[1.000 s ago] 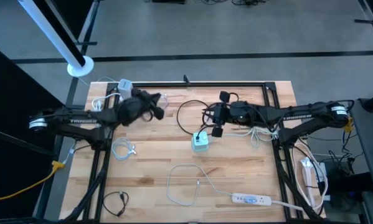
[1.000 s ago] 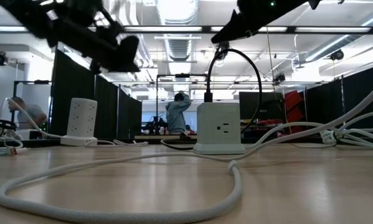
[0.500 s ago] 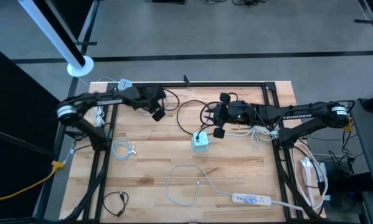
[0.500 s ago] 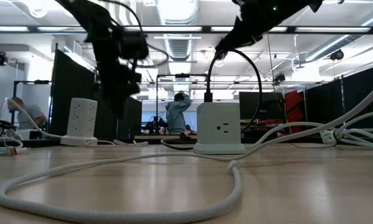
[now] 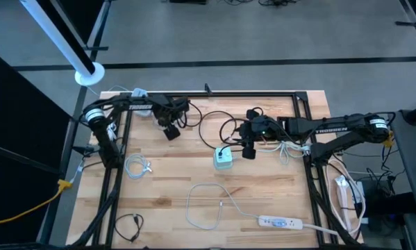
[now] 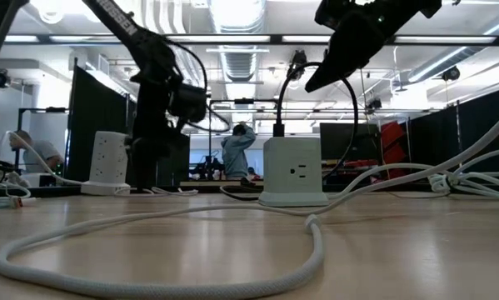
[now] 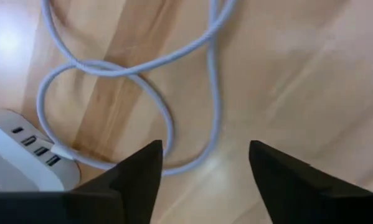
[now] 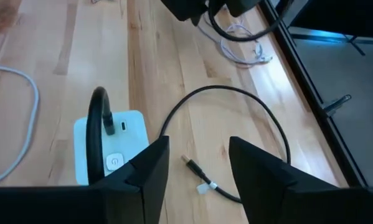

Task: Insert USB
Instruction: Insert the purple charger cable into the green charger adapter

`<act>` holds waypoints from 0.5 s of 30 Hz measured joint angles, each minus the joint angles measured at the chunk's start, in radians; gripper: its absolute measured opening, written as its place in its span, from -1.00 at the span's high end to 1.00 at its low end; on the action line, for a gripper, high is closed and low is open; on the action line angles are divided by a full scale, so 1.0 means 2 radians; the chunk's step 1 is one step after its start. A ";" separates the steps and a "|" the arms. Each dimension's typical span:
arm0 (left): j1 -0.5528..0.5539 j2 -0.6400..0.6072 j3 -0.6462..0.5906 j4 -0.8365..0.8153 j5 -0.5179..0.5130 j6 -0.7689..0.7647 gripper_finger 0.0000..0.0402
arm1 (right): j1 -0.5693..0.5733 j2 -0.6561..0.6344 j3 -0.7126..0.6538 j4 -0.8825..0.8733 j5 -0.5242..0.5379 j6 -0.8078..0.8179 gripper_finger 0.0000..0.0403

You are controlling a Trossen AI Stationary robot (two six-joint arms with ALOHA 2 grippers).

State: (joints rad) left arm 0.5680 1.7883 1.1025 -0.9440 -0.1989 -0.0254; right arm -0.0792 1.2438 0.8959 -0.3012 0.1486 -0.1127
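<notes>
Right wrist view first: your right gripper (image 8: 192, 171) has its fingers (image 8: 150, 168) parted with nothing between them, hovering over the white charger cube (image 8: 109, 151). A black cable (image 8: 99, 118) is plugged into the cube's top and arches up from it. Its loose end, the USB plug (image 8: 191, 163), lies on the wooden table (image 8: 61, 74) just beside the cube. From above, that gripper (image 5: 248, 148) sits right of the cube (image 5: 223, 158), mid-table.

Over to your left gripper (image 7: 205, 168): fingers (image 7: 139, 171) spread wide, holding nothing, above a grey cable (image 7: 167, 124) looped on the wood. The cable runs into a white power strip (image 7: 18, 158). From above, the left gripper (image 5: 170, 130) is near the table's far left corner.
</notes>
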 joint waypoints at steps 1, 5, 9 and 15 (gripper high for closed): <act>0.006 0.005 -0.001 0.000 0.001 -0.002 -0.20 | 0.000 -0.001 0.000 0.000 0.000 0.000 0.21; 0.025 0.020 -0.003 0.001 0.001 -0.007 -0.22 | 0.000 -0.013 0.000 -0.004 0.000 -0.005 0.17; 0.030 0.026 -0.006 0.010 0.024 -0.005 0.00 | 0.000 -0.037 0.000 -0.005 0.000 -0.007 0.16; 0.032 0.030 -0.007 0.015 0.077 -0.007 0.54 | 0.000 -0.083 0.000 -0.007 0.000 -0.009 0.17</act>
State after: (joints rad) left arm 0.6329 1.8493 1.0887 -0.9134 -0.0455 -0.0402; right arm -0.0792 1.0777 0.8959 -0.3145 0.1488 -0.1303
